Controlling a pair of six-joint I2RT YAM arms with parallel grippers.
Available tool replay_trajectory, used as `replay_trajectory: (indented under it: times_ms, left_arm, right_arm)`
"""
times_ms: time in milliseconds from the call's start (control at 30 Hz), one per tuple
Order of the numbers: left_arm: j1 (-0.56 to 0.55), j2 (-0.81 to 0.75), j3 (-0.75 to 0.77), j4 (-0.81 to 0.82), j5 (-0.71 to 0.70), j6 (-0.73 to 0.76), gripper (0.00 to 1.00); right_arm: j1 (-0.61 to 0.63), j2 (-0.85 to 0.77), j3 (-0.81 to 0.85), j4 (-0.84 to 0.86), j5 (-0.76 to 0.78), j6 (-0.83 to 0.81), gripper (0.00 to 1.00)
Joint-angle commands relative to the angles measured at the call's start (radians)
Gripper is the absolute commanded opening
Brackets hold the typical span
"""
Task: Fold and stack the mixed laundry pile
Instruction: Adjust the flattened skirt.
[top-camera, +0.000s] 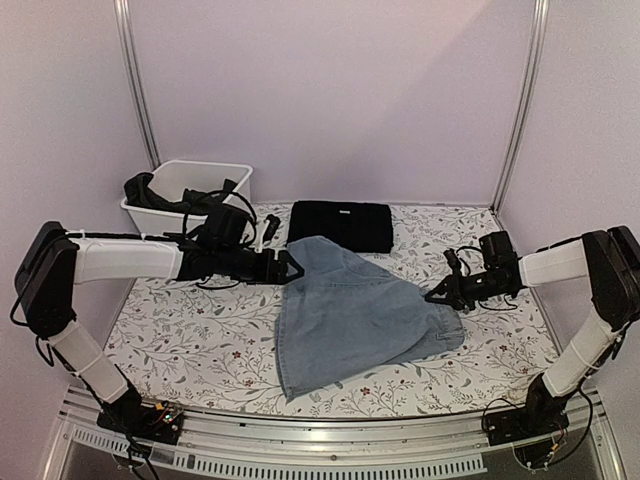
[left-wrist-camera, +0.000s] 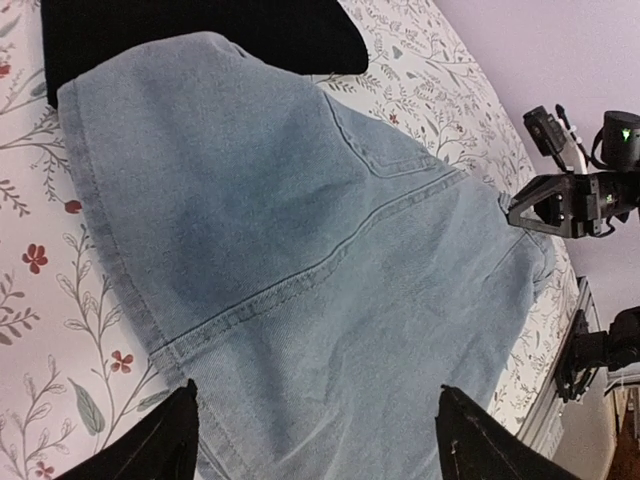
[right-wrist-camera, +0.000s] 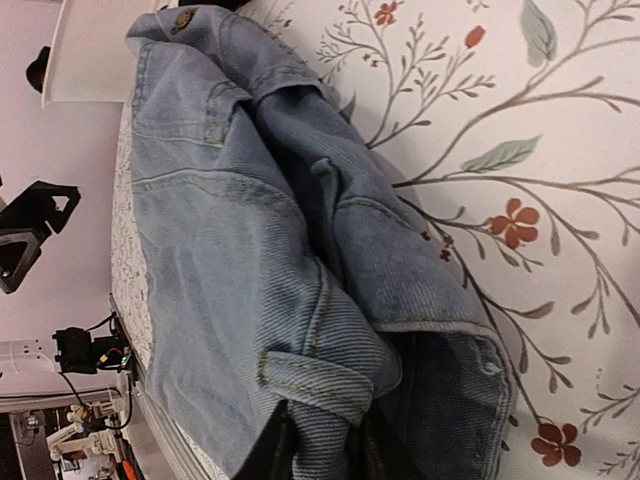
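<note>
Firstly, the white bin (top-camera: 215, 172) stands at the far left corner of the worktop (top-camera: 190, 340), holding dark clothes (top-camera: 165, 192) that spill over its near rim. Just right of it lies the black cloth (top-camera: 340, 225), folded into a flat, plain rectangle. The jeans (top-camera: 360, 320) are spread across the middle in a broad, roughly triangular sheet of light blue denim. They have visible seams and a rear pocket, and their far tip overlaps the black cloth's near edge.

The left end effector (top-camera: 295, 266) hovers at the jeans' far left corner. In the wrist view its fingers (left-wrist-camera: 175, 440) stand wide apart above the denim, gripping nothing. The right end effector (top-camera: 437, 296) is at the jeans' right edge, its fingers (right-wrist-camera: 270, 460) clamped on a bunched fold of waistband beside a belt loop.

The worktop's covering is white with a floral print. Bare stretches of it show left of the jeans, along the near edge and at the far right, and the jeans' near hem lies close to the front rail.
</note>
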Motion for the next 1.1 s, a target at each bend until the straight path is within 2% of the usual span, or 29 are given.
replay_trajectory:
  times_ms: [0,133,200,333,467,500,567,633,700,767,900,1067]
  left_arm:
    - [0.041,-0.028,0.028,0.018,0.009,0.015,0.81]
    - [0.113,-0.075,0.032,0.009,0.04,0.018,0.81]
    - [0.157,-0.103,0.042,-0.012,0.036,0.023,0.81]
    - [0.234,-0.191,0.025,-0.047,0.034,0.018,0.81]
    - [0.291,-0.282,-0.04,-0.079,0.027,-0.002,0.82]
    - [0.294,-0.298,-0.054,-0.091,0.03,-0.003,0.82]
    - [0.296,-0.325,-0.08,-0.12,0.036,0.004,0.82]
    - [0.293,-0.345,-0.102,-0.155,0.05,0.013,0.83]
    - [0.279,-0.37,-0.13,-0.178,0.049,0.024,0.85]
    - [0.226,-0.397,-0.153,-0.194,0.025,0.038,0.87]
    - [0.035,-0.427,-0.161,-0.222,-0.06,0.08,0.87]
    - [-0.208,-0.375,-0.129,-0.24,-0.148,0.144,0.81]
  right_arm:
    - [-0.002,0.005,0.058,0.159,-0.228,0.056,0.0]
    - [0.01,-0.15,0.246,0.113,-0.194,0.039,0.0]
    - [0.076,-0.208,0.349,0.093,-0.212,0.037,0.0]
    - [0.383,-0.219,0.478,-0.009,-0.156,-0.036,0.0]
    - [0.647,-0.134,0.411,-0.022,-0.043,-0.064,0.0]
    - [0.697,-0.103,0.393,-0.037,-0.024,-0.074,0.03]
    - [0.768,-0.015,0.365,-0.071,-0.027,-0.092,0.17]
    - [0.797,0.008,0.323,-0.065,-0.015,-0.09,0.41]
    - [0.795,-0.054,0.295,-0.066,0.038,-0.075,0.69]
    - [0.786,-0.16,0.294,-0.089,0.099,-0.074,0.83]
    - [0.713,-0.327,0.262,-0.174,0.132,-0.063,0.85]
    - [0.628,-0.497,0.117,-0.298,0.32,0.052,0.83]
